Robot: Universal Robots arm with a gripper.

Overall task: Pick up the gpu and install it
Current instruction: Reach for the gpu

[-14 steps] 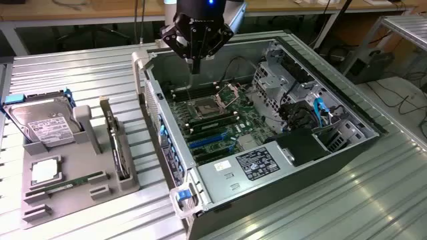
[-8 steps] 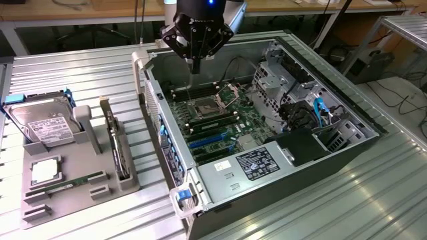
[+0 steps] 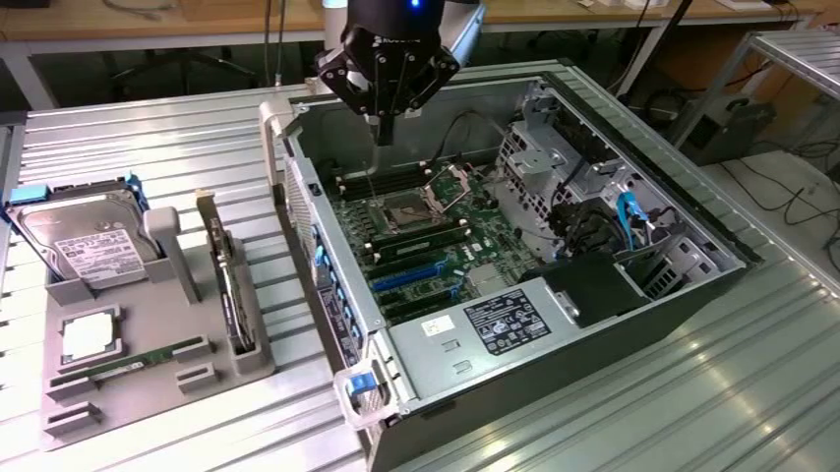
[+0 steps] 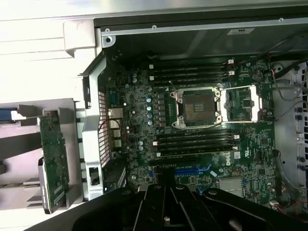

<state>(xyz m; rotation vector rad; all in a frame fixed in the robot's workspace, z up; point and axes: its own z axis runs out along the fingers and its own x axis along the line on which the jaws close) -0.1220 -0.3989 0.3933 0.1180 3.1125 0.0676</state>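
1. Two big things in the exterior view: the open computer case (image 3: 525, 246) lay on its side on the slatted metal table (image 3: 735, 374), and a gray parts tray (image 3: 157, 393) sat toward the exterior view's left of it.
2. Same view, the gpu (image 3: 226, 285) stood on edge in a slot of that tray, pale bracket strip at the far end, well apart from the gripper (image 3: 382, 138). A hard drive (image 3: 86, 246) leaned in the tray beside it, and a memory stick (image 3: 132, 366) lay nearer the front.
3. The gripper hung over the back part of the case, above the motherboard (image 3: 420, 236). Its fingers looked pressed together, nothing between them, touching nothing.
4. The wrist view looked straight down on the motherboard (image 4: 202, 125): bare CPU socket (image 4: 197, 108), memory slots (image 4: 192, 72) on both sides of it, blue slots (image 4: 192, 171) close to the gripper (image 4: 165, 185).
5. Here the gpu (image 4: 52, 159) sat just outside the case wall, and the tray around it was washed out and cut off at the edge.
6. The gripper's dark body hid part of the board behind it. The fingers seemed closed and empty here too.
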